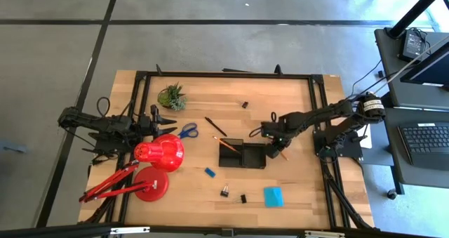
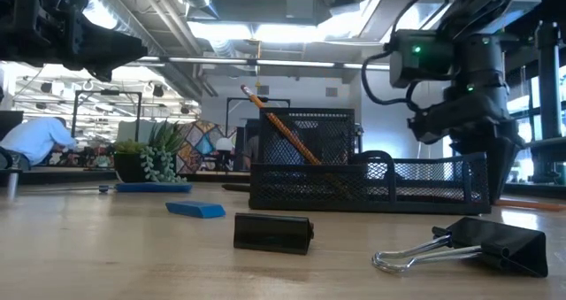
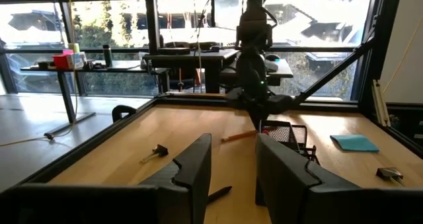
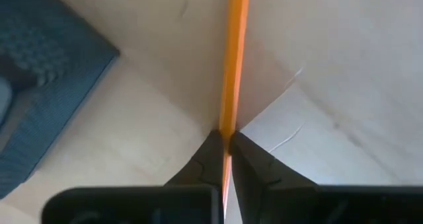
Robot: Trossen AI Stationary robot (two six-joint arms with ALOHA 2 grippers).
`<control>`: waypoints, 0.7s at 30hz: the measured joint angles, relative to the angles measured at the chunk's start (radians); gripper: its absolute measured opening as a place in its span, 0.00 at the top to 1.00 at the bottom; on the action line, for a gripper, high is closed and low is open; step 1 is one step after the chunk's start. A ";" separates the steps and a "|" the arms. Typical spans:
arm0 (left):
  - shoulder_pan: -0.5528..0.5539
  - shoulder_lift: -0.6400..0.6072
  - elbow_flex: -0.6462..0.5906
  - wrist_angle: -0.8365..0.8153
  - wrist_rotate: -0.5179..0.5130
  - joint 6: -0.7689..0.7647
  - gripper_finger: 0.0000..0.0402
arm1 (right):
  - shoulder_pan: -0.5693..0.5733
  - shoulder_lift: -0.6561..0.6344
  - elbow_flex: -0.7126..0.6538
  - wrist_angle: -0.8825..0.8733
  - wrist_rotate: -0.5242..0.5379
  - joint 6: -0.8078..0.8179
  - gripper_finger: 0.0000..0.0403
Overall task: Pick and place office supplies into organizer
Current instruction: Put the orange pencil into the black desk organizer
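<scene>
Pinching orange pencil [image 4: 232,65] tight in right gripper [image 4: 226,145], beside organizer [image 1: 242,156] toward right table edge. Lift straight, clear mesh wall, drop inside. Left gripper [image 3: 232,163] slightly parted, idle at left edge.

Overhead and table-level views share the organizer [image 1: 242,154], perhaps closest low

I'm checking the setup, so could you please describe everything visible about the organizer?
The organizer is black wire mesh, rectangular, with two compartments, one taller. It sits flat near the table's middle. A pencil leans in the taller compartment, sticking out above its rim. The right tool, shut on a second pencil, is beside the lower end.
</scene>
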 joint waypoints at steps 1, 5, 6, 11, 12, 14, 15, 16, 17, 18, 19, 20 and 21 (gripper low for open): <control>0.000 0.000 0.000 0.000 0.000 0.000 0.72 | -0.008 0.000 0.000 0.000 0.000 -0.012 0.95; 0.000 0.000 0.000 0.000 0.000 0.000 0.72 | -0.034 0.000 0.004 0.001 0.020 -0.049 0.95; 0.000 0.000 0.000 0.000 0.000 0.000 0.72 | -0.044 0.000 0.006 0.003 0.031 -0.061 0.95; 0.000 0.000 0.000 0.000 0.000 0.000 0.72 | -0.099 0.000 0.010 0.024 0.127 -0.098 0.95; 0.000 0.000 0.000 0.000 0.000 0.000 0.72 | -0.111 0.000 0.010 0.028 0.146 -0.103 0.95; 0.000 0.000 0.000 0.000 0.000 0.000 0.72 | -0.133 0.000 0.010 0.035 0.171 -0.125 0.95; 0.000 0.000 0.000 0.000 0.000 0.000 0.72 | -0.146 0.000 0.010 0.041 0.179 -0.138 0.95; 0.000 0.000 0.000 0.000 0.000 0.000 0.72 | -0.157 0.000 0.010 0.050 0.190 -0.148 0.95; 0.000 0.000 0.000 0.000 0.000 0.000 0.72 | -0.168 0.001 0.010 0.061 0.207 -0.160 0.95; 0.000 0.000 0.000 0.000 0.000 0.000 0.72 | -0.178 0.002 0.010 0.071 0.224 -0.175 0.95; 0.000 0.000 0.000 0.000 0.000 0.000 0.72 | -0.188 0.003 0.009 0.084 0.248 -0.188 0.95; 0.000 0.000 0.000 0.000 0.000 0.000 0.72 | -0.198 0.005 0.008 0.093 0.270 -0.198 0.95; 0.000 0.000 0.000 0.000 0.000 0.000 0.72 | -0.210 0.005 0.008 0.097 0.279 -0.201 0.95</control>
